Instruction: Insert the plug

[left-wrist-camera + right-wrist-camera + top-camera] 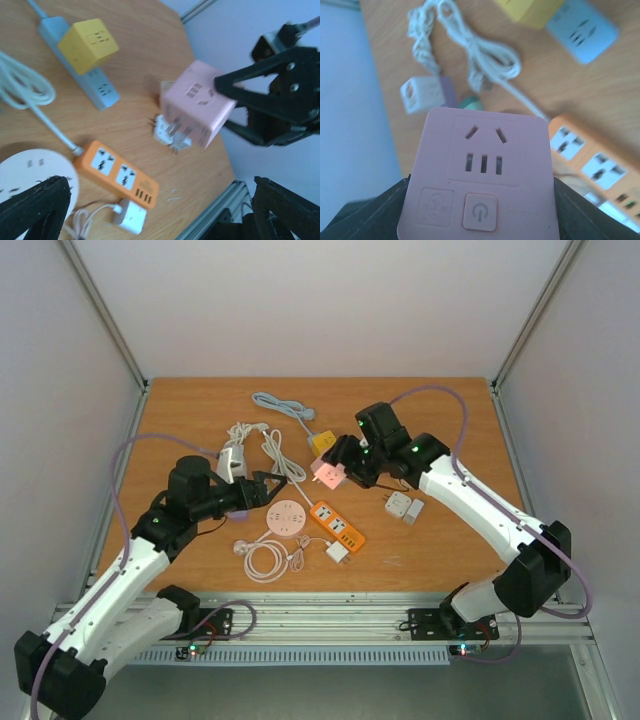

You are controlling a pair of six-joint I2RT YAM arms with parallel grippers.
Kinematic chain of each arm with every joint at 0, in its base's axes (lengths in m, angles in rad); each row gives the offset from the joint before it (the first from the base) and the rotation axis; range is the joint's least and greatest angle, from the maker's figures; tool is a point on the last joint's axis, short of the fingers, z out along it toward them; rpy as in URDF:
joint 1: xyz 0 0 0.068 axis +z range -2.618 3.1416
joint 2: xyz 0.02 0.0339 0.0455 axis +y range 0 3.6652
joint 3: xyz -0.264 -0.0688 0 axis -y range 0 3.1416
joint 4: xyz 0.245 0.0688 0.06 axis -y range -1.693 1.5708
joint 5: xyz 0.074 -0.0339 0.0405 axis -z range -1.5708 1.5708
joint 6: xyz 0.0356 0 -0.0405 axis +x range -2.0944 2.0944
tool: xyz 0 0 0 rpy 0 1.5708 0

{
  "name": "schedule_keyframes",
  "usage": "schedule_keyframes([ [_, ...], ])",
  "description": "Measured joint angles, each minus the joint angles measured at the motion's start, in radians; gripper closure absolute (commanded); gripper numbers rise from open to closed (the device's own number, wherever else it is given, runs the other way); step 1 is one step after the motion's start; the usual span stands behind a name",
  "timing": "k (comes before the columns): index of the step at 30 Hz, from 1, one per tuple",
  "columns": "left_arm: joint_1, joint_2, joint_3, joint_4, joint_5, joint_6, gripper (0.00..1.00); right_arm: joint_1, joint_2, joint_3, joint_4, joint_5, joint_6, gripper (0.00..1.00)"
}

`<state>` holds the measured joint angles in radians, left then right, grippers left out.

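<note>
The right end effector [338, 466] pinches the pink cube plug [197, 107] in the air between the yellow cube [322, 443] and the orange strip [337, 525]. The left end effector [262, 486] hangs spread wide beside the round socket [287, 518]. Bare surface [450, 540] runs to the right edge.

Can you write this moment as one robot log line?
right pincer: shut on pink cube socket, lifted | left pincer: open, empty | status: not plugged in yet
</note>
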<state>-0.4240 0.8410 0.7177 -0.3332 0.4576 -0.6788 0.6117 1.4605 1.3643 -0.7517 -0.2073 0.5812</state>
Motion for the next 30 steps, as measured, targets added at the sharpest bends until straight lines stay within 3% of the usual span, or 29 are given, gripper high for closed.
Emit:
schedule_keyframes([
  [9, -0.031, 0.054, -0.046, 0.260, 0.098, -0.046, 0.02, 0.113, -0.016, -0.048, 0.137, -0.111, 0.168, 0.43],
  [19, -0.037, 0.119, -0.052, 0.331, 0.172, -0.038, 0.08, 0.123, -0.016, -0.046, 0.196, -0.189, 0.226, 0.43],
  [24, -0.037, 0.142, -0.052, 0.357, 0.196, -0.025, 0.22, 0.123, -0.019, -0.045, 0.195, -0.212, 0.227, 0.42],
  [30, -0.039, 0.168, -0.052, 0.407, 0.242, -0.002, 0.46, 0.122, -0.055, -0.045, 0.167, -0.205, 0.229, 0.38],
])
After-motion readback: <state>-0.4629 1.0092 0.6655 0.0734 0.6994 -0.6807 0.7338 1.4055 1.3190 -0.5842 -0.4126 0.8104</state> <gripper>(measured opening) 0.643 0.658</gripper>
